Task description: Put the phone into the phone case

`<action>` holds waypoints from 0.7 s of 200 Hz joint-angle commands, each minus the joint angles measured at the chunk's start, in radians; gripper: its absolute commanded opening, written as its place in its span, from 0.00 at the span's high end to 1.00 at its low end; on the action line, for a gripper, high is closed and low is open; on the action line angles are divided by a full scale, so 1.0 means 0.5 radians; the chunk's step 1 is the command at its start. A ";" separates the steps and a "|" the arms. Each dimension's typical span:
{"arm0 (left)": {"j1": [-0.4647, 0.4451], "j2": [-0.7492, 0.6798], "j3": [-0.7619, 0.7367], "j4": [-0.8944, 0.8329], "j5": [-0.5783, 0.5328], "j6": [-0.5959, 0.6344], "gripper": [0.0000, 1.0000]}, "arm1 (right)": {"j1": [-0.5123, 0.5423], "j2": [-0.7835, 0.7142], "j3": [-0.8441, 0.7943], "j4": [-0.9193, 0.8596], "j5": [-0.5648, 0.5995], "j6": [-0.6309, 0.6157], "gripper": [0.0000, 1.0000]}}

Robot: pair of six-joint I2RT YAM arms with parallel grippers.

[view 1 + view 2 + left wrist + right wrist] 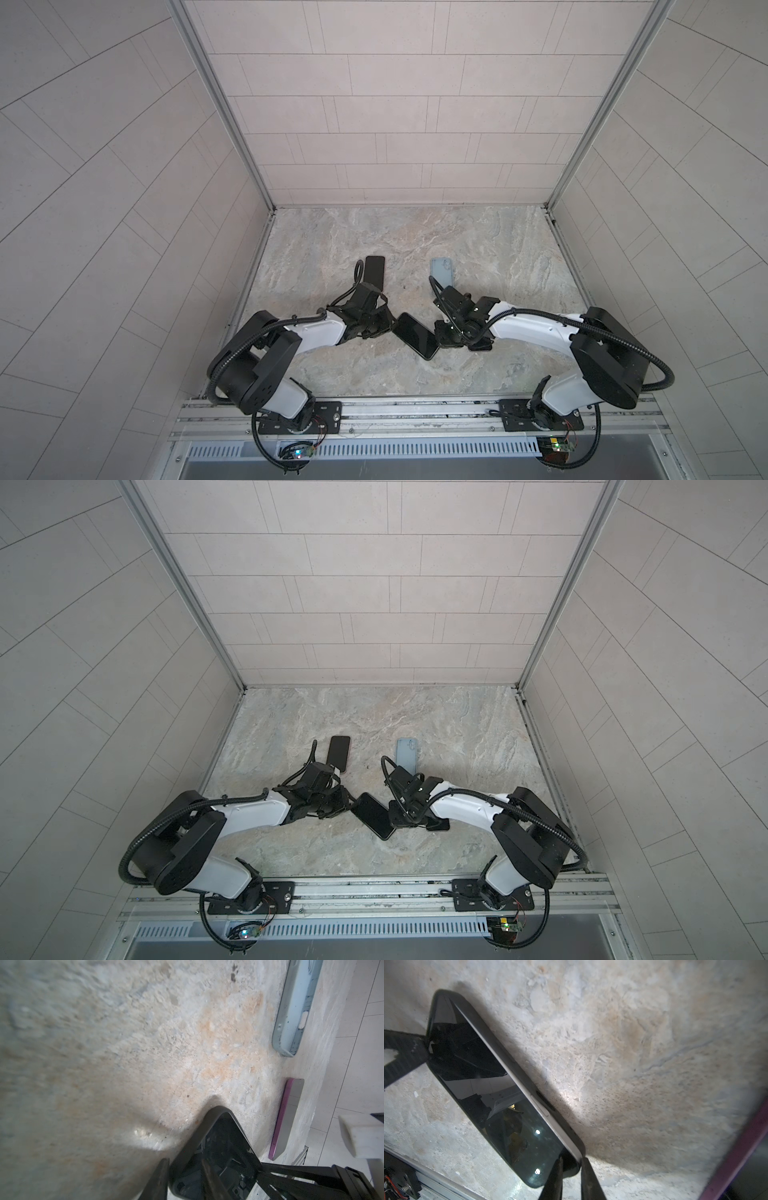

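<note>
Nearest the rail, in the middle of the stone-patterned table (374,386), the phone (415,341) is lying screen up and slantwise, its dark glass reflecting the arms. It is sitting in a black case (497,1043). In the right wrist view one long silver side of the phone is showing above the case's rim, so that side is not lying level with the rim.

The left gripper (386,326) is clamping the corner of the cased phone that points toward its own arm, with one finger outside the rim and one over the glass. The right gripper (572,1159) is pinching the opposite end narrowly, its two fingers bearing on either side of the corner where the silver edge meets the case wall.

Just beside the right gripper, partly under it in both top views, a second phone with a purple edge (288,1118) is lying flat.

Farther back, beyond the right gripper, a light blue case (299,1001) is resting on the table, apparently hollow side up, showing its own inner face and a camera cut-out. Level with it, beyond the left gripper, another dark phone (374,269) is lying apart from both cases.
</note>
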State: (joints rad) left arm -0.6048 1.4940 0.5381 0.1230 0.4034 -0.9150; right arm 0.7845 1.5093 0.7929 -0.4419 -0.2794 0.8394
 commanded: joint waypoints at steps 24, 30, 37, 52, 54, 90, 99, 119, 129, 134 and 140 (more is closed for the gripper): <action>-0.018 0.062 0.010 -0.070 -0.005 0.023 0.67 | 0.020 0.049 0.021 0.009 0.010 0.000 0.81; -0.018 0.059 0.010 -0.072 -0.006 0.022 0.66 | 0.021 0.049 0.017 0.012 0.009 0.002 0.81; -0.018 0.061 0.010 -0.071 -0.006 0.022 0.67 | 0.020 0.049 0.014 0.016 0.008 0.002 0.81; -0.019 0.061 0.010 -0.071 -0.006 0.023 0.66 | 0.020 0.051 0.015 0.016 0.009 0.002 0.81; -0.020 0.061 0.010 -0.069 -0.006 0.021 0.67 | 0.020 0.051 0.016 0.016 0.006 0.001 0.81; -0.021 0.061 0.010 -0.071 -0.006 0.026 0.66 | 0.020 0.049 0.011 0.019 0.006 0.002 0.81; -0.022 0.062 0.010 -0.071 -0.006 0.025 0.67 | 0.020 0.052 0.012 0.020 0.008 0.002 0.81; -0.022 0.060 0.010 -0.070 -0.006 0.026 0.67 | 0.020 0.053 0.011 0.022 0.004 0.005 0.81; -0.022 0.061 0.010 -0.068 -0.008 0.026 0.67 | 0.020 0.053 0.008 0.022 0.006 0.007 0.81; -0.022 0.059 0.010 -0.071 -0.006 0.024 0.67 | 0.022 0.052 0.010 0.022 0.005 0.008 0.81; -0.021 0.059 0.010 -0.071 -0.006 0.026 0.66 | 0.023 0.052 0.008 0.025 0.004 0.009 0.81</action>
State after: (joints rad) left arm -0.6048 1.4952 0.5388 0.1234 0.4034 -0.9150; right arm 0.7845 1.5101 0.7929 -0.4416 -0.2798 0.8394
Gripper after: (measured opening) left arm 0.335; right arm 0.189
